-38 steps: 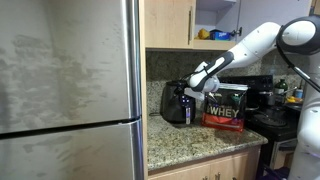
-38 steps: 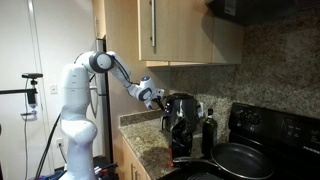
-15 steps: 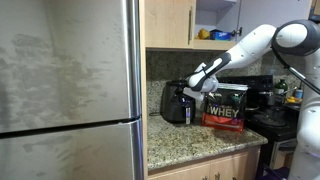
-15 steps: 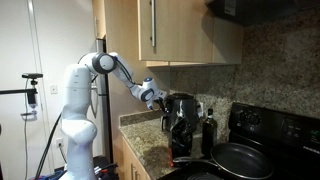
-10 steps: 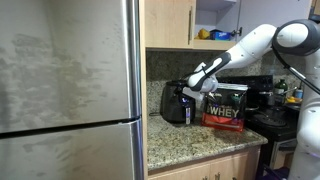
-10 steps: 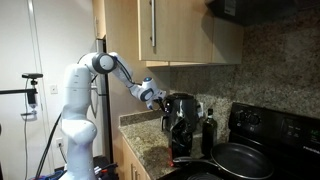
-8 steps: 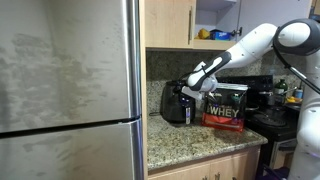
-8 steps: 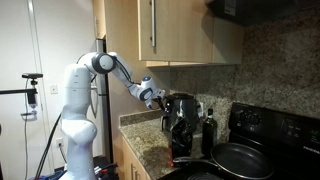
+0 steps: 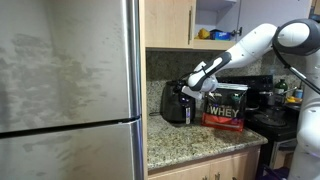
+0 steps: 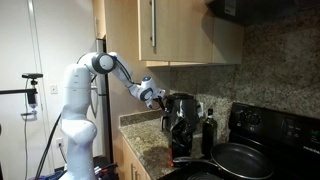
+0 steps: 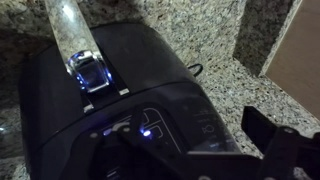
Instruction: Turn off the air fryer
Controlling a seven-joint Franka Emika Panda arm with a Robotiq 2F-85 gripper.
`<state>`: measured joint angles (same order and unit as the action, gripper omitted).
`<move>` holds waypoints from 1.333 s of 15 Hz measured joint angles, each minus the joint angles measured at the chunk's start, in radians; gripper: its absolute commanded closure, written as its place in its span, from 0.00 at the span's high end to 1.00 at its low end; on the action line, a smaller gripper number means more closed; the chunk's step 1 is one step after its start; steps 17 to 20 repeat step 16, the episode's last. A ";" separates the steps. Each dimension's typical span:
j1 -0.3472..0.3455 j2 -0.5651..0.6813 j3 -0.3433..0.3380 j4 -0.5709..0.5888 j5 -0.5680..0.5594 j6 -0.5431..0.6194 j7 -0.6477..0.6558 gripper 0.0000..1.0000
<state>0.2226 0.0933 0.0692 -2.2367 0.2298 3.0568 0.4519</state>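
Jaw state: fully open. In the wrist view one dark gripper finger (image 11: 278,140) shows at the lower right; the opposite finger merges with the dark appliance ahead of it.

Gripper position: the Robotiq gripper (image 9: 192,86) hovers just in front of the upper front panel of the dark grey-black, egg-shaped air fryer (image 9: 177,104), angled downward. Contact with the panel cannot be confirmed in either exterior view.

Target relation: the air fryer lies directly ahead of the jaws. In the wrist view its glossy control panel (image 11: 150,122) sits just beyond the finger, with a small blue indicator light (image 11: 145,130) lit, so the unit is judged to be powered on. The shiny front handle (image 11: 80,50) runs away from the panel toward the top left of that view. The body stands upright, long axis vertical.

Surroundings: the air fryer rests on the speckled granite countertop (image 9: 190,140), between the stainless steel refrigerator (image 9: 70,90) and the black and red bag with white lettering (image 9: 226,107).

Coming move: a short move onto the panel control, judged to need fine alignment.
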 measured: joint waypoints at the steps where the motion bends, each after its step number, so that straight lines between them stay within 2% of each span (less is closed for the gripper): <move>1: 0.000 0.005 -0.006 0.002 -0.002 0.005 0.003 1.00; 7: 0.002 0.009 0.003 0.006 0.009 0.011 0.009 1.00; 10: 0.003 -0.013 0.030 0.003 0.015 -0.050 -0.004 1.00; 12: 0.004 -0.084 0.056 -0.032 0.015 -0.084 -0.020 1.00; 16: 0.009 -0.302 0.064 -0.184 -0.029 -0.099 -0.022 1.00; 20: 0.009 -0.302 0.064 -0.184 -0.029 -0.099 -0.022 1.00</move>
